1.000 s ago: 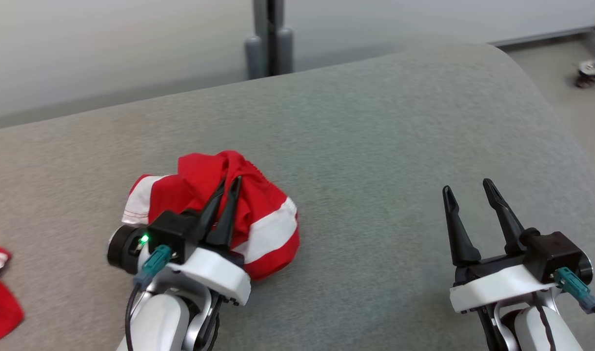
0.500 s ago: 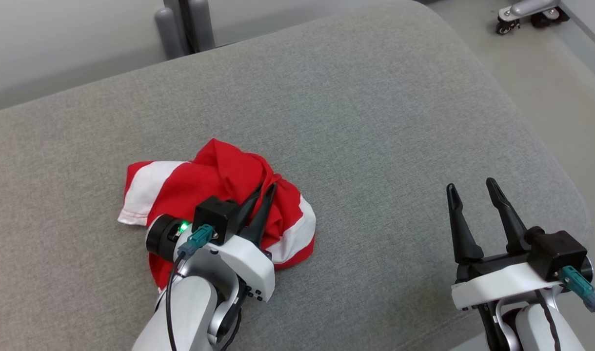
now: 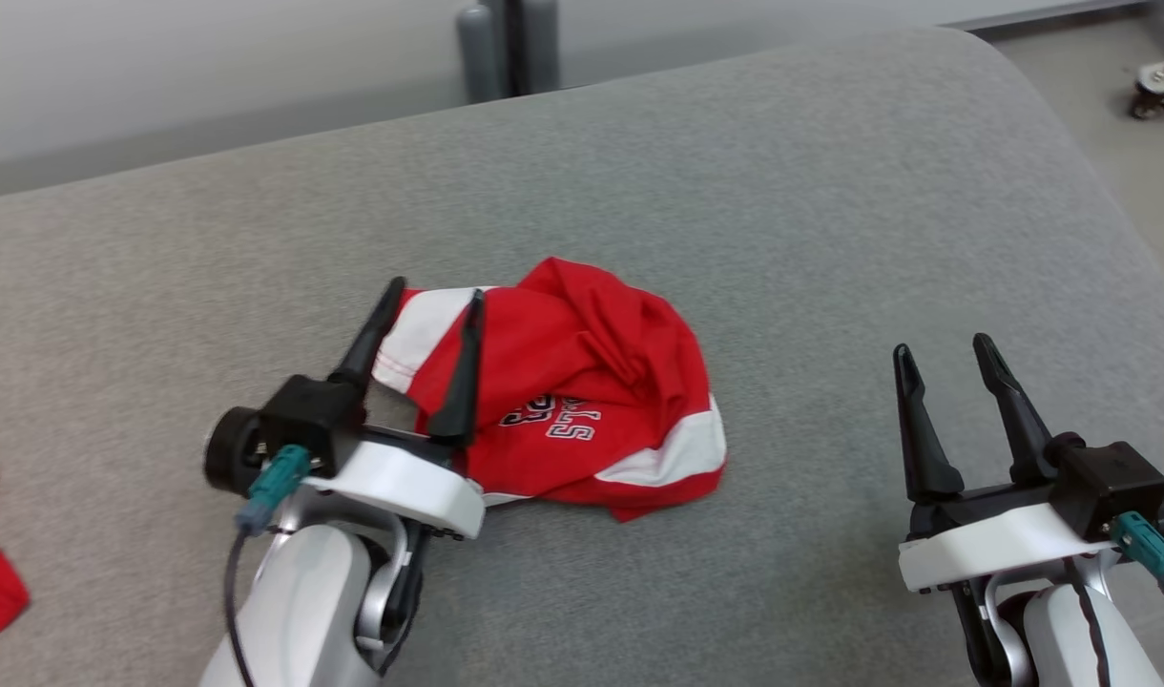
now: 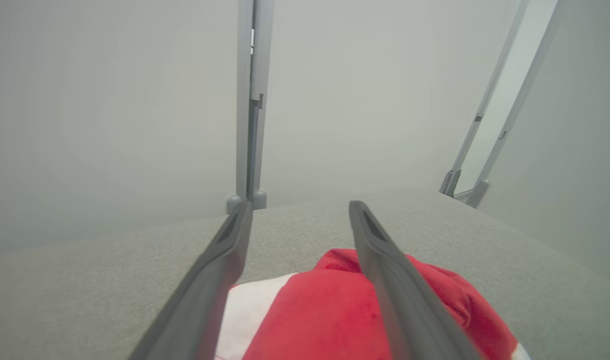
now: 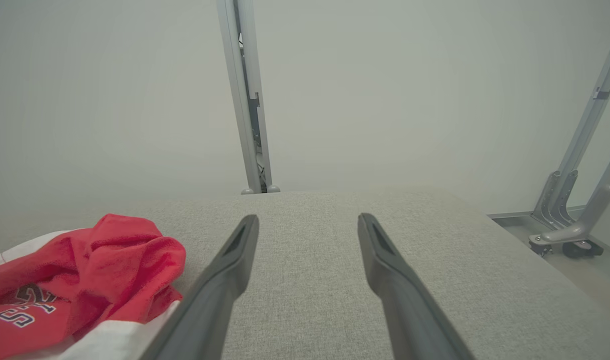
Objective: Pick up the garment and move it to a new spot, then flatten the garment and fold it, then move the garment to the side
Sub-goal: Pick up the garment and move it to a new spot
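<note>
- Left tool [image 3: 435, 288]: jaws apart, empty, poised over the white-banded edge of the crumpled red-and-white jersey [image 3: 592, 382].
- Jersey: heaped left of centre on the grey cloth-covered tabletop [image 3: 830, 191]; judged light, limp, unlikely to slip; best pinched at 1 hem or sleeve edge.
- Right tool [image 3: 943, 345]: jaws apart, empty, well apart from the jersey.

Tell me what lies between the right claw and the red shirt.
Nothing: between the right claw and the red shirt the grey padded surface is bare, as the head view shows; the right wrist view agrees.
</note>
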### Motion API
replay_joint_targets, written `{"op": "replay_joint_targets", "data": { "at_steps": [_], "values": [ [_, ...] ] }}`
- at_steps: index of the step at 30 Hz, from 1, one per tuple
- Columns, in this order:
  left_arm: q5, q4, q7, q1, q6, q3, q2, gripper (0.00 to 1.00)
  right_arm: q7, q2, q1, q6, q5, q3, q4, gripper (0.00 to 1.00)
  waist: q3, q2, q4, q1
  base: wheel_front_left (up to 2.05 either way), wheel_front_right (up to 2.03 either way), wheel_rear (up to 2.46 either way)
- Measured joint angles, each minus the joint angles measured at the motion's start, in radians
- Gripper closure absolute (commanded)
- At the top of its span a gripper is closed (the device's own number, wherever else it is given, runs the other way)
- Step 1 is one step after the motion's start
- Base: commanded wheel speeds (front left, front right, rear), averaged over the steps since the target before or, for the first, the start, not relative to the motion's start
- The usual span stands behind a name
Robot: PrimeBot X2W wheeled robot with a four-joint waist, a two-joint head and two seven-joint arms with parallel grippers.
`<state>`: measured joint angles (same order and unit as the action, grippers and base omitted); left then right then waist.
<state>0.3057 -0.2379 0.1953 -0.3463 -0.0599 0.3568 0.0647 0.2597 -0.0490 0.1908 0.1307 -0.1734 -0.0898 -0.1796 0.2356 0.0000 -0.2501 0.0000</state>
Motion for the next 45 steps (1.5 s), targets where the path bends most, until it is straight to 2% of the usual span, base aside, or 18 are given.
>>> {"op": "replay_joint_targets", "data": {
  "at_steps": [7, 17, 23, 31, 45],
  "values": [
    [0.032, 0.047, 0.034, 0.055, -0.057, -0.106, 0.058, 0.0, -0.012, 0.0, -0.014, 0.0, 0.026, 0.023, 0.007, 0.0, -0.031, 0.0, 0.113, 0.0, 0.0, 0.0, 0.0],
    [0.047, 0.141, 0.048, 0.183, -0.073, -0.174, 0.135, 0.0, -0.045, -0.006, -0.049, 0.0, 0.042, 0.036, 0.025, 0.0, -0.093, 0.0, 0.201, 0.0, 0.0, 0.0, 0.0],
    [0.045, 0.202, 0.015, 0.273, -0.09, -0.176, 0.165, 0.0, -0.065, -0.009, -0.081, 0.0, 0.048, 0.034, 0.034, 0.0, -0.132, 0.0, 0.214, 0.0, 0.0, 0.0, 0.0],
    [0.055, 0.261, -0.029, 0.378, -0.126, -0.176, 0.166, 0.0, -0.09, -0.009, -0.135, 0.0, 0.047, 0.038, 0.049, 0.0, -0.182, 0.0, 0.215, 0.0, 0.0, 0.0, 0.0],
    [0.072, 0.263, -0.056, 0.445, -0.129, -0.162, 0.173, 0.0, -0.145, -0.003, -0.236, 0.0, 0.035, 0.055, 0.121, 0.0, -0.248, 0.0, 0.219, 0.0, 0.0, 0.0, 0.0]
  ]
}}
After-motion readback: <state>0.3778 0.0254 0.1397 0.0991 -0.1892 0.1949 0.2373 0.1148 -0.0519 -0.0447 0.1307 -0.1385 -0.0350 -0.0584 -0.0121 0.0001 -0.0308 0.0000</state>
